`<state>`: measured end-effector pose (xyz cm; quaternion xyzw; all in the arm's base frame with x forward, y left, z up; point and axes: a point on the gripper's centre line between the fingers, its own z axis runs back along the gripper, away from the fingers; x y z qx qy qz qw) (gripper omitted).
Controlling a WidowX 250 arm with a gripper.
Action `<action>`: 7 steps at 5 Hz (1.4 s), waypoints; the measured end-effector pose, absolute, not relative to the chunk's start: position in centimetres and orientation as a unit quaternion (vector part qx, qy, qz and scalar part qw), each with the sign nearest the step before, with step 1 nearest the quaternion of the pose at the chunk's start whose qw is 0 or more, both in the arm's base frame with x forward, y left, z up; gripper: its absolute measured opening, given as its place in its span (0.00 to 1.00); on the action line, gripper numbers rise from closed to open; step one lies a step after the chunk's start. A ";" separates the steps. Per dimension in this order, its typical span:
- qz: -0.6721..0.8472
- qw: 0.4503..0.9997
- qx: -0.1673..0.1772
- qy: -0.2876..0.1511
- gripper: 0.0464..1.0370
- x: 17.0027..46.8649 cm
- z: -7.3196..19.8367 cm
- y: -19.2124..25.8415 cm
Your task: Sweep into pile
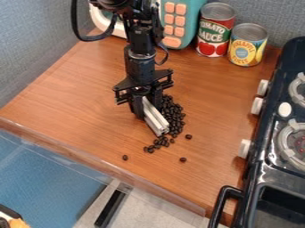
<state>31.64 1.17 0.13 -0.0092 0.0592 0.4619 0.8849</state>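
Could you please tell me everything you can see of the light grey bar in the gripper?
The bar is straight and slender, light grey, with lengthwise ridges and a metallic or hard-plastic look. Its upper part is held in the black gripper, and it slants down toward the camera's lower right. Its lower end sits among dark beans, which crowd its right side in the view. Whether that end touches the wood-look table or hovers just above, I cannot tell.

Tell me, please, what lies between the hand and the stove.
The camera view shows dark beans beside the hand, then bare wooden tabletop up to the stove.
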 end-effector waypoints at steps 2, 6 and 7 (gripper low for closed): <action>0.455 0.884 -0.035 0.103 0.34 28.2 2.6 2.9; 0.418 0.907 0.012 0.056 0.34 24.1 1.1 4.0; 0.423 0.905 0.021 0.047 0.34 24.7 0.8 3.9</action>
